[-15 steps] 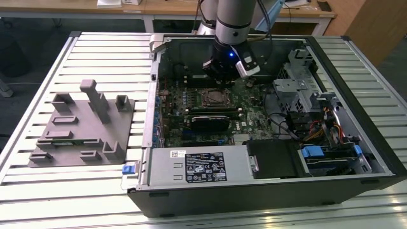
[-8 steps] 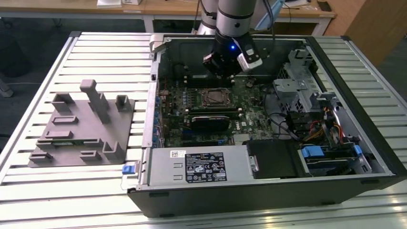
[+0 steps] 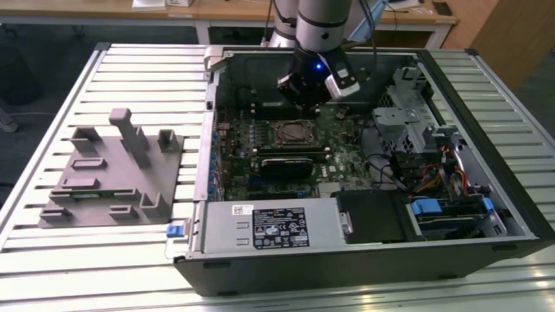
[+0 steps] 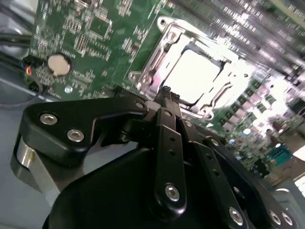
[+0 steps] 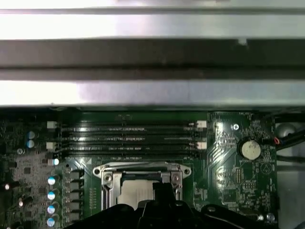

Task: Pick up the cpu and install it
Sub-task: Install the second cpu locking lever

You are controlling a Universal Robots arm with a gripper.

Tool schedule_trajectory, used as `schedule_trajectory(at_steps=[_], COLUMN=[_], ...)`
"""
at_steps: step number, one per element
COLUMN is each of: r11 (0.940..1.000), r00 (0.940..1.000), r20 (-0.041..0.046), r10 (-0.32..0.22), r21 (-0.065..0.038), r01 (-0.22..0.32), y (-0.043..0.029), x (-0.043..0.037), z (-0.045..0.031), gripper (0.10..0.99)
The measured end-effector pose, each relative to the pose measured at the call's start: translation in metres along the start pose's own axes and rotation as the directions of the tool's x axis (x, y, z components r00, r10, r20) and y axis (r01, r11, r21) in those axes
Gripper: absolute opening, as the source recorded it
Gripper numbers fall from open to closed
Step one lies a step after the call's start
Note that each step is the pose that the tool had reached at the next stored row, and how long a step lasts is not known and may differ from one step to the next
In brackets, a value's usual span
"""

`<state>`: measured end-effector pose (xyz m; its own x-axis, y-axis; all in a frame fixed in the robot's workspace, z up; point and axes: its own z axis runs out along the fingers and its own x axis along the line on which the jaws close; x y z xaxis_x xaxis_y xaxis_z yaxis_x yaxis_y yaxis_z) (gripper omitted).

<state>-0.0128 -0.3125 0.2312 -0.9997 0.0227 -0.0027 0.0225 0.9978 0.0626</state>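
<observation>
The cpu [image 4: 193, 76] is a pale silvery square lying flat inside the metal-rimmed socket frame [image 4: 157, 57] on the green motherboard; in the first wrist view the cpu [image 5: 136, 192] is partly covered by the gripper's dark body. My gripper [image 4: 167, 91] hangs just above the socket's edge, its black fingers drawn together with nothing between them. In the exterior view the gripper [image 3: 305, 106] hovers inside the open computer case, just behind the socket frame [image 3: 293, 133].
Memory slots [image 5: 128, 138] run beside the socket and a coin battery [image 5: 250, 149] sits on the board. A drive cage [image 3: 407, 123] and cables fill the case's right side. A grey plastic block [image 3: 113, 175] with upright posts stands on the slatted table.
</observation>
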Motion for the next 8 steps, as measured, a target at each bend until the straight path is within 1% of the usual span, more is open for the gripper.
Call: schedule_trajectory(at_steps=[4, 8], r11=[1.0000, 1.0000], r00=[1.0000, 1.0000], r20=[0.0000, 0.0000], r10=[0.000, 0.000], r21=[0.000, 0.000], r01=[0.000, 0.000], y=[-0.0070, -0.0119], x=[-0.0002, -0.0003], z=[-0.0003, -0.0003], gripper=[0.106, 0.106])
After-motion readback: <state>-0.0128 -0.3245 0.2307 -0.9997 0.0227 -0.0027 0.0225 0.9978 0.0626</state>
